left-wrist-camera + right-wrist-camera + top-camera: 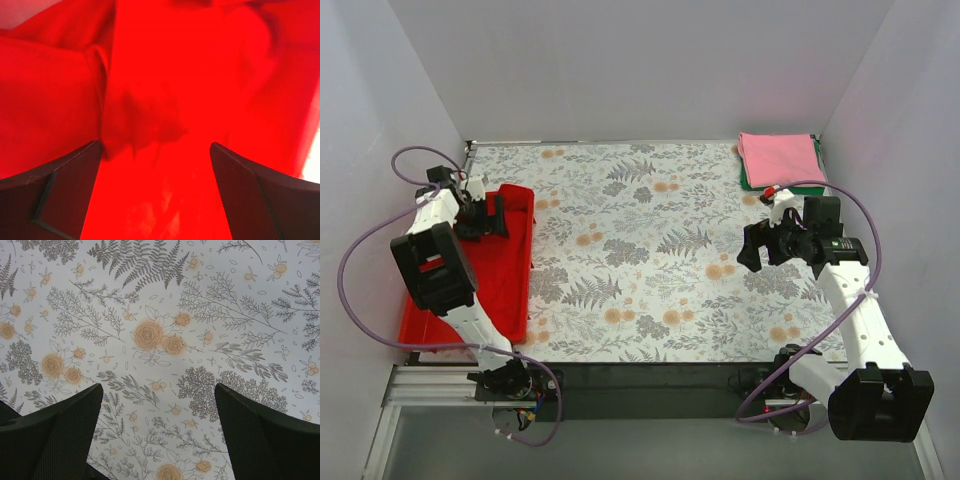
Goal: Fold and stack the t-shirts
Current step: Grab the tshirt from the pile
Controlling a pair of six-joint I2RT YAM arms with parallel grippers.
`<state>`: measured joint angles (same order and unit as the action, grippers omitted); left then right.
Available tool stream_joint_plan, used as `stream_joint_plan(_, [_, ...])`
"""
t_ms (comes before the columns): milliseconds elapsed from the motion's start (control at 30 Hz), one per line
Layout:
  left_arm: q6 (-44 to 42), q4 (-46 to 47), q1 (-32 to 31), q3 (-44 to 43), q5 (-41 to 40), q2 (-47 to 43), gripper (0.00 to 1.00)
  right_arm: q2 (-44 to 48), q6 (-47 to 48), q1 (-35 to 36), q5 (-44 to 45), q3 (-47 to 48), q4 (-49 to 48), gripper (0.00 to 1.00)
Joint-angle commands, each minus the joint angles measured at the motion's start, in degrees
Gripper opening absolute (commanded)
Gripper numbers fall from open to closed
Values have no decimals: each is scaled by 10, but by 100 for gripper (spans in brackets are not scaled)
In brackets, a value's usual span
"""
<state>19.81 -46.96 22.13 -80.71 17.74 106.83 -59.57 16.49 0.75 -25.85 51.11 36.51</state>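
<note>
Hovering over the red tray [531, 262]: left end effector [155, 150], fingers spread, nothing pinched, close above crumpled red t-shirt [60, 90] lying in that tray | right end effector [752, 250]: fingers apart, empty, over floral surface [640, 300], well right of tray | pink t-shirt [780, 160]: folded atop dark green t-shirt [744, 182], far from tray, across the surface.

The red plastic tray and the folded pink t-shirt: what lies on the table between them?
Only bare floral tablecloth separates the red plastic tray and the pink t-shirt; the top view shows this.
</note>
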Motion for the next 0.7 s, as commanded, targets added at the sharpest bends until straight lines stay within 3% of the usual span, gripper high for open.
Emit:
stream_joint_plan(0, [-14, 50, -11, 20, -17, 4, 89, -4, 2, -2, -7, 17, 7, 98])
stream_joint_plan(167, [11, 64, -17, 34, -32, 36, 87, -5, 7, -2, -7, 13, 5, 98])
stream_joint_plan(233, [20, 58, -16, 33, -24, 46, 73, -5, 9, -1, -7, 10, 5, 98])
stream_joint_plan(267, [21, 57, -16, 30, -14, 46, 63, -4, 13, -2, -7, 9, 7, 98])
stream_joint_plan(300, [23, 55, -17, 25, -10, 44, 38, -4, 14, -2, -5, 8, 7, 99])
stream_joint_plan(367, [28, 34, -17, -5, 6, 30, 4, 2, 18, -2, -2, 8, 8, 98])
stream_joint_plan(400, [30, 23, -17, -18, 12, 22, 0, 5, 20, -2, -2, 7, 8, 98])
stream_joint_plan(667, [37, -43, -38, -203, 127, -105, 0, 4, 13, -1, -25, 5, 4, 98])
